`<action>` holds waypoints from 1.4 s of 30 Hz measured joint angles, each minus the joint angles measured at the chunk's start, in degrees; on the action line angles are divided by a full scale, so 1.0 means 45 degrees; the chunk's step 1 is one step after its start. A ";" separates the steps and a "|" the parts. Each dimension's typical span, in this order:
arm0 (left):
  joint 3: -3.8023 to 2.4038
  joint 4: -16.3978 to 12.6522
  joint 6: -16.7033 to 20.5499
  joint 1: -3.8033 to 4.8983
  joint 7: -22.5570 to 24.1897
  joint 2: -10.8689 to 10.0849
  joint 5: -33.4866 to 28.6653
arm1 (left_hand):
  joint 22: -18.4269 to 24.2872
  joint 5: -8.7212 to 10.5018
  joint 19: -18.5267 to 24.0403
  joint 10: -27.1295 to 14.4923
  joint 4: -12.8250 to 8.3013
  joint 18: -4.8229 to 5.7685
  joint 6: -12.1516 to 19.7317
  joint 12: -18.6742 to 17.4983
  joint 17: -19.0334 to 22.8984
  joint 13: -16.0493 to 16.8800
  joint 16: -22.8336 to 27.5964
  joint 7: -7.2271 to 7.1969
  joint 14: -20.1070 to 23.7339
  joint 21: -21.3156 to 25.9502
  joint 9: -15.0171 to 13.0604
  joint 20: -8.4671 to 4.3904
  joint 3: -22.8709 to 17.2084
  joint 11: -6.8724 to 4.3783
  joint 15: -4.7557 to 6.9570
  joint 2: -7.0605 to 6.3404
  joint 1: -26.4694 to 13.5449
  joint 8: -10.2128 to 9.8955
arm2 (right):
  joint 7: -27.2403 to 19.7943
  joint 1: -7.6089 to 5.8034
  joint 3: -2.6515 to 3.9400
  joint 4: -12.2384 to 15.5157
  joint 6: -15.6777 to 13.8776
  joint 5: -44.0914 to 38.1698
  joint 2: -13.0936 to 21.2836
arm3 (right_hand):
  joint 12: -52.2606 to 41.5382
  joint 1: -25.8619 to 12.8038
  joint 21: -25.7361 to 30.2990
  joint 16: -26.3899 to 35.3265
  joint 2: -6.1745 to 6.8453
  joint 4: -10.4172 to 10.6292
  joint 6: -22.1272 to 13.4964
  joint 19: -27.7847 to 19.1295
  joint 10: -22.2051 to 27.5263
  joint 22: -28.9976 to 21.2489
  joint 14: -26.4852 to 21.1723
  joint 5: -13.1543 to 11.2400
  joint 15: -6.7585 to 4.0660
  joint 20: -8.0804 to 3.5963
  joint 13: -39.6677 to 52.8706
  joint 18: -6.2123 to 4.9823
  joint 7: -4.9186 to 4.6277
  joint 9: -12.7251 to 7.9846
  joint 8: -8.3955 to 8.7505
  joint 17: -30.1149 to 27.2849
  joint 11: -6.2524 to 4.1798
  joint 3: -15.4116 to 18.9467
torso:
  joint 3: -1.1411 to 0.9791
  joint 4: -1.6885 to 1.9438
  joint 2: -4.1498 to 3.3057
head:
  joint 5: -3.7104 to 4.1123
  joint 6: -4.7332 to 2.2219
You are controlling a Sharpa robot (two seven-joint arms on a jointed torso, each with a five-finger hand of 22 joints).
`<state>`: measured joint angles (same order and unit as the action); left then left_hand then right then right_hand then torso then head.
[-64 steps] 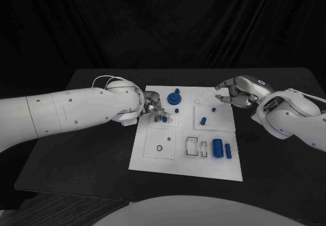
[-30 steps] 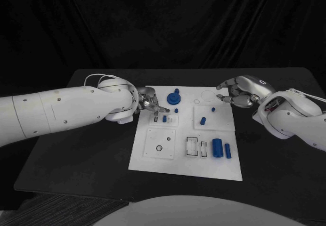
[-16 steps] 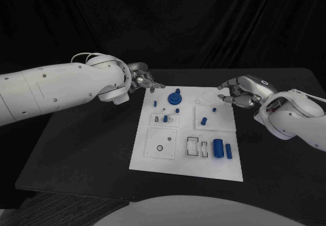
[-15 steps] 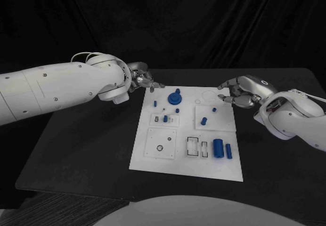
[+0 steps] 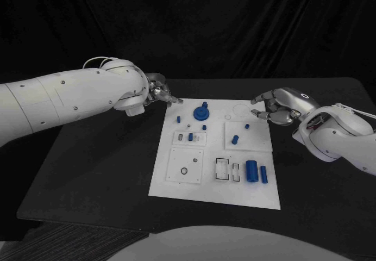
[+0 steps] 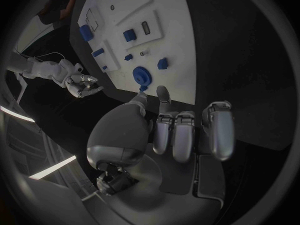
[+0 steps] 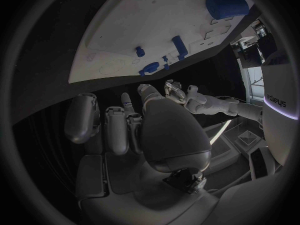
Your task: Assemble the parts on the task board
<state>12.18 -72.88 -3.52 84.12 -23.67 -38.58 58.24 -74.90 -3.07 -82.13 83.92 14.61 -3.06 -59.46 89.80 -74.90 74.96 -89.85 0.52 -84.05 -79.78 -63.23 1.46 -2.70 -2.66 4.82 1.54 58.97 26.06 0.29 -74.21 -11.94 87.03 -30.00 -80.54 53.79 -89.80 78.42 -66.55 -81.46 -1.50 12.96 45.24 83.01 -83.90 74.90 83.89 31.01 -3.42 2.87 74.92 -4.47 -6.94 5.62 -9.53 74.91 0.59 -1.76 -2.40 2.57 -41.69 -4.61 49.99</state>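
We see the black table (image 5: 94,179) with wide bare margins to the left and right of the white task board (image 5: 207,185), and a narrower dark strip beyond the board's far edge. Black curtain (image 5: 235,38) closes the room behind.

The board lies lengthwise in the middle of the table, its near edge toward us. On it, the blue parts sit well apart: a large blue cylinder (image 5: 251,170) beside a slimmer blue pin (image 5: 263,173) near the right edge, a round blue gear (image 5: 202,113) at the far end, and small blue pegs (image 5: 234,141) between.

The left hand (image 5: 161,92) hovers off the board's far left corner, fingers curled in close, nothing visible in them in the left wrist view (image 6: 181,130). The right hand (image 5: 276,109) hangs at the far right edge, fingers bent inward; they pinch nothing.
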 measured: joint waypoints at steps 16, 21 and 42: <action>0.0002 0.0748 -0.0776 -0.0430 0.0186 0.0627 0.0058 | -0.0010 0.0000 0.0117 0.0000 0.0316 0.0001 0.0750 0.0000 0.0000 0.0000 0.0000 0.0249 0.0000 0.0253 -0.0098 0.0117 0.0386 0.0001 -0.0001 0.0024 -0.0026 -0.0257 | 0.0001 0.0016 0.0003 0.0015 0.0007 0.0000 -0.0004 | 0.0000 0.0000 0.0000 0.0000 0.0000 0.0000 0.0000 0.0000 0.0000 0.0009 0.0000 0.0051 0.0000 0.0000 0.0000 0.0000 0.0000 0.0001 0.0000 0.0000 0.0000 0.0000 | 0.0081 0.0000 -0.0085 | -0.0027 0.0000; 0.0002 0.0916 -0.0937 -0.0519 0.0233 0.0720 0.0066 | -0.0010 0.0000 0.0162 0.0002 0.0352 0.0000 0.0886 0.0000 -0.0006 0.0000 0.0000 0.0294 0.0030 0.0303 -0.0073 0.0162 0.0422 0.0094 -0.0031 0.0107 -0.0004 -0.0369 | 0.0000 0.0016 0.0003 0.0023 0.0006 0.0000 0.0007 | 0.0000 0.0000 0.0000 0.0000 0.0000 0.0000 0.0000 0.0000 0.0000 0.0008 0.0000 0.0051 0.0000 0.0000 0.0000 0.0000 0.0000 0.0001 0.0000 0.0000 0.0000 0.0000 | 0.0073 -0.0005 -0.0084 | -0.0022 0.0000; 0.0000 0.1060 -0.1360 -0.0741 0.0232 0.0856 0.0083 | -0.0007 -0.0300 0.0230 0.0037 0.0104 0.0000 0.0932 0.0000 -0.0009 0.0000 0.0000 0.0342 0.0000 0.0427 -0.0072 0.0228 0.0419 0.0129 -0.0096 0.0423 0.0418 -0.0504 | -0.0001 0.0021 0.0004 0.0032 0.0004 0.0001 0.0018 | 0.0000 0.0000 0.0000 0.0000 0.0000 0.0000 0.0000 0.0000 0.0000 0.0005 0.0000 0.0050 0.0000 0.0000 0.0000 -0.0001 0.0000 -0.0010 0.0000 -0.0001 0.0000 0.0000 | 0.0056 -0.0020 -0.0070 | -0.0033 0.0000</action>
<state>12.18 -68.11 -9.64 80.78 -22.63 -34.73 58.61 -74.93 -4.42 -81.10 84.08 15.08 -3.06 -55.26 89.80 -74.94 74.96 -89.85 2.06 -84.05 -77.86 -63.55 2.48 -0.81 -2.08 4.39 3.44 60.86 23.80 0.28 -74.11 -11.92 87.17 -29.98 -80.54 53.87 -89.80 78.42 -66.55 -81.46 -1.50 12.96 45.24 83.01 -83.90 74.92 83.89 31.24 -3.42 2.87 74.92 -4.47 -6.94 5.58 -9.53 74.91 0.59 -1.76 -2.14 2.48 -42.01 -4.76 49.99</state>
